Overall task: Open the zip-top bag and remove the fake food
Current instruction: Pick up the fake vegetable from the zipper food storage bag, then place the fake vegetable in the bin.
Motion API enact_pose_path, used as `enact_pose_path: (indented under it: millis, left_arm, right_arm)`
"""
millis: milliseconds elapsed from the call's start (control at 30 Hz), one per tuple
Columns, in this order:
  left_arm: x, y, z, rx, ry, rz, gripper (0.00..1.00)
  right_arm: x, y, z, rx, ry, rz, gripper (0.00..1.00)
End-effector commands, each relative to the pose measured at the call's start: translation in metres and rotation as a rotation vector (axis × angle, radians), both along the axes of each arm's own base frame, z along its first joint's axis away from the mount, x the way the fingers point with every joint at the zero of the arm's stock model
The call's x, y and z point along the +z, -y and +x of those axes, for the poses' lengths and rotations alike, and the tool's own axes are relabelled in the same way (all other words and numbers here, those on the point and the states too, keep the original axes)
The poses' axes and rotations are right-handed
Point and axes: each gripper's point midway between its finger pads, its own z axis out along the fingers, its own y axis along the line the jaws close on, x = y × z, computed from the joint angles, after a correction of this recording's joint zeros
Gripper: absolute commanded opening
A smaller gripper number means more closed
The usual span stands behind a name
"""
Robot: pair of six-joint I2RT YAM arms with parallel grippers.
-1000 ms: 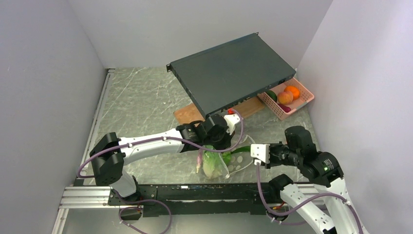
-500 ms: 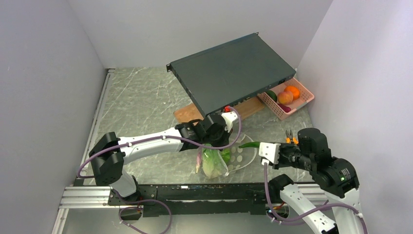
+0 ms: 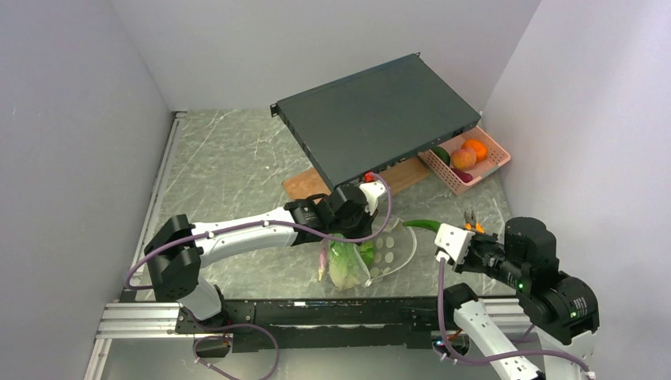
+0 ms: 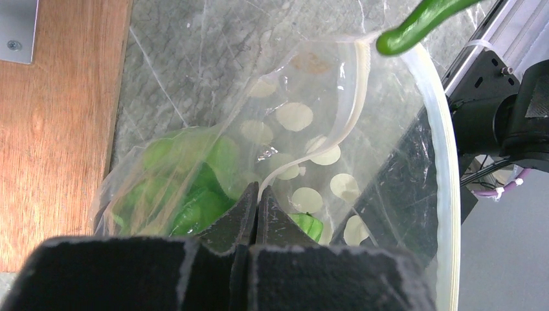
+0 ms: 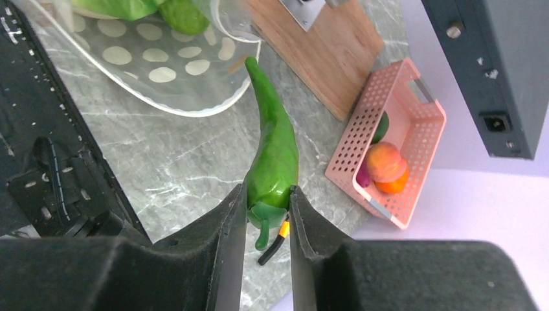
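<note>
One zip-top bag [image 3: 384,252] is pinched at its rim by the closed left fingers [image 4: 249,208] near the desk's [image 3: 237,166] near edge, with leafy fake food [image 3: 344,267] inside. A green pepper [image 5: 275,155] is gripped by the right fingers [image 5: 236,207] beside the bag's mouth.

No writing, label, brand or number can be read on the zip-top bag [image 4: 311,129] or anything else.

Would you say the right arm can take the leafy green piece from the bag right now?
Probably not: the right gripper is shut on the green pepper, though the bag gapes open.
</note>
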Motion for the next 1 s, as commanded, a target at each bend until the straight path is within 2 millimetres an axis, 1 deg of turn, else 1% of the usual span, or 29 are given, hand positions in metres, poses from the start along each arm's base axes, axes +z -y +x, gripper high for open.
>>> enact_pose_path:
  millis: [0,167,267,333,467,567,767,967]
  left_arm:
    - [0.016,-0.004,0.004,0.022,0.019,-0.044,0.00]
    - [0.017,-0.005,0.004,0.018,0.025,-0.044,0.00]
    - [0.017,-0.005,0.004,0.016,0.029,-0.047,0.00]
    - [0.017,-0.006,0.004,0.015,0.034,-0.048,0.00]
    - [0.020,-0.004,0.001,-0.012,0.039,-0.064,0.00]
    - [0.025,-0.004,-0.001,-0.027,0.052,-0.081,0.00]
    - [0.029,-0.008,-0.004,-0.051,0.080,-0.103,0.00]
    - [0.032,-0.012,-0.006,-0.068,0.102,-0.112,0.00]
  right_arm:
    - [0.021,0.009,0.015,-0.133,0.083,0.070,0.00]
    - [0.030,0.011,0.023,-0.200,0.112,0.121,0.00]
    - [0.032,0.014,0.030,-0.242,0.122,0.139,0.00]
    - [0.029,0.018,0.037,-0.285,0.130,0.146,0.00]
    - [0.016,0.029,0.057,-0.393,0.132,0.157,0.00]
    - [0.006,0.032,0.070,-0.451,0.126,0.179,0.00]
    - [0.001,0.038,0.101,-0.577,0.131,0.270,0.00]
    - [-0.011,0.045,0.125,-0.695,0.093,0.375,0.00]
